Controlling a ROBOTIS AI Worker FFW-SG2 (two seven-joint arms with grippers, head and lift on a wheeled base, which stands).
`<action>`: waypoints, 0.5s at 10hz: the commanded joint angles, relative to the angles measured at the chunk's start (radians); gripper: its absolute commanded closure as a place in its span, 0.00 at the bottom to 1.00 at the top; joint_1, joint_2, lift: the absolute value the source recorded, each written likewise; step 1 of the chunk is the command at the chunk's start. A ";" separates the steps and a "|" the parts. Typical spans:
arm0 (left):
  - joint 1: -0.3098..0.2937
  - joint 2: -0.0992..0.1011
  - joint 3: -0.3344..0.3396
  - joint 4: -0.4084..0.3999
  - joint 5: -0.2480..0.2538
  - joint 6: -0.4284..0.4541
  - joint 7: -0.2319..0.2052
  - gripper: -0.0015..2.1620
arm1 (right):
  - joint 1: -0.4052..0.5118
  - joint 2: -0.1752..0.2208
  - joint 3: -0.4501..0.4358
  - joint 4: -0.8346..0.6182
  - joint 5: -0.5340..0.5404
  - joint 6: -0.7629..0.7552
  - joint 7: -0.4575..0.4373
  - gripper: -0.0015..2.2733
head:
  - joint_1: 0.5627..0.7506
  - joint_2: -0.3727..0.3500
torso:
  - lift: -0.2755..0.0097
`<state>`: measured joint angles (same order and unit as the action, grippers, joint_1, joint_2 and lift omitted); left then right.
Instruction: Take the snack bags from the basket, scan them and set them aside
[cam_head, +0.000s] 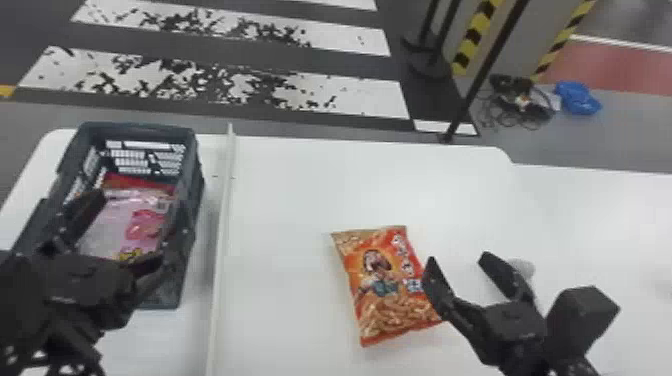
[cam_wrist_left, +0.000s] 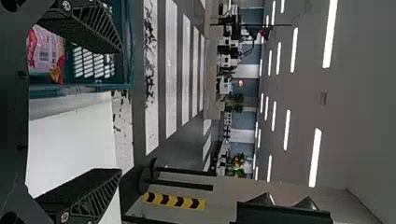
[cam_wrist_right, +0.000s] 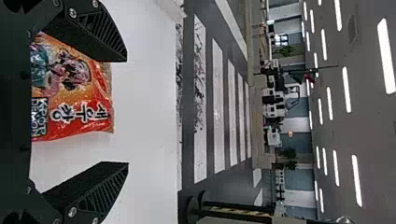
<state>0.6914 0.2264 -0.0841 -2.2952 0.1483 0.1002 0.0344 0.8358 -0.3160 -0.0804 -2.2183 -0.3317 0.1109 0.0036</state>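
The left gripper (cam_head: 131, 227) stands open above the near part of the basket (cam_head: 195, 172), in which a pink snack bag (cam_head: 145, 220) lies with a red one (cam_head: 137, 181) behind it. An orange snack bag (cam_head: 382, 285) lies face up on the table, and the right gripper (cam_head: 457, 260), open, is just to its right. In the left wrist view, the left gripper (cam_wrist_left: 121, 112) has the pink bag (cam_wrist_left: 45, 51) beyond its fingers. In the right wrist view, the orange bag (cam_wrist_right: 74, 88) is partly hidden behind a finger of the right gripper (cam_wrist_right: 127, 112).
A raised white strip (cam_head: 222, 225) runs along the white table (cam_head: 300, 185) between the basket and the orange bag. A small pale round object (cam_head: 522, 269) sits behind the right gripper. Past the table are a dark pole (cam_head: 480, 75) and striped posts.
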 joint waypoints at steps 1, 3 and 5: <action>0.042 -0.001 0.067 -0.001 0.030 -0.021 -0.008 0.04 | -0.012 0.000 0.002 -0.014 0.062 0.146 0.032 0.06 | 0.70 0.34 | 0.70; 0.068 -0.001 0.113 0.003 0.070 -0.024 -0.027 0.04 | -0.021 -0.009 0.062 -0.023 0.174 0.244 0.056 0.07 | 0.70 0.42 | 0.70; 0.077 -0.001 0.132 0.002 0.094 -0.024 -0.039 0.04 | -0.030 -0.020 0.148 -0.023 0.296 0.339 0.075 0.07 | 0.70 0.52 | 0.70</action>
<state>0.7666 0.2249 0.0424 -2.2924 0.2335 0.0763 -0.0043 0.8075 -0.3326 0.0418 -2.2410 -0.0728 0.4221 0.0745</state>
